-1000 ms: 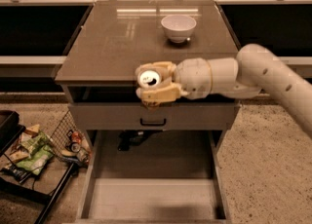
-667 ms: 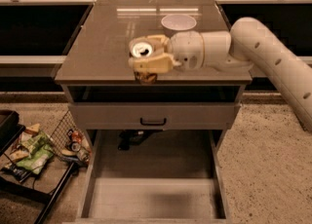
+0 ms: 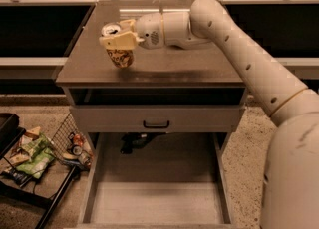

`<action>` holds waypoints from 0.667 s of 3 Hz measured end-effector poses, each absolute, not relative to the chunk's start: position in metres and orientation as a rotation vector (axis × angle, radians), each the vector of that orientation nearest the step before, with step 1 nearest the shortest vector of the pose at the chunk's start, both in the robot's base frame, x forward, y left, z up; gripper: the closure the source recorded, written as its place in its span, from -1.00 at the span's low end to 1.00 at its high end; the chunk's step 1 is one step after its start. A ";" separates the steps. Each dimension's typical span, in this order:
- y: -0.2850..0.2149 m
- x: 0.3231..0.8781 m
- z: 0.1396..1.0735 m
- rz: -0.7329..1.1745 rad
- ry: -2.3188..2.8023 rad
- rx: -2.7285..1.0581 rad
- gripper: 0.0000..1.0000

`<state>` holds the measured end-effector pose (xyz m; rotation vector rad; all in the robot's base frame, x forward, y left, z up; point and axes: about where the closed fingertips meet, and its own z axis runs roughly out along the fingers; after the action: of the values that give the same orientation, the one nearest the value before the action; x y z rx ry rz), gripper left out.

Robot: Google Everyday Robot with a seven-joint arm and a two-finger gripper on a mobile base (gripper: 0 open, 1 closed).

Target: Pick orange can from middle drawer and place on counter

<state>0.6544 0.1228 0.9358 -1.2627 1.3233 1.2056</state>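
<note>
Since a second ago the gripper has carried the can from the front edge of the worktop to the left and further back, so it now sits over the left part of the slab. The arm has swung with it and reaches in from the right across the rear of the worktop, covering the spot where a white bowl stood. The drawer below is pulled out as before, its pale floor bare but for a black object at the back.

The gripper is clenched on the can, its cream fingers clasping the upper half. The can is orange-gold with dark patterned markings. It is tilted, and its silver top faces up and to the left. Its base hangs close over the worktop above a dark shadow; whether it touches cannot be told.
</note>
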 end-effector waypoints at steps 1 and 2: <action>0.145 0.682 0.905 1.191 1.436 -1.235 1.00; 0.148 0.695 0.880 1.204 1.497 -1.185 1.00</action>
<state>0.6955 0.1480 0.8804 -1.1849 1.4975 1.2037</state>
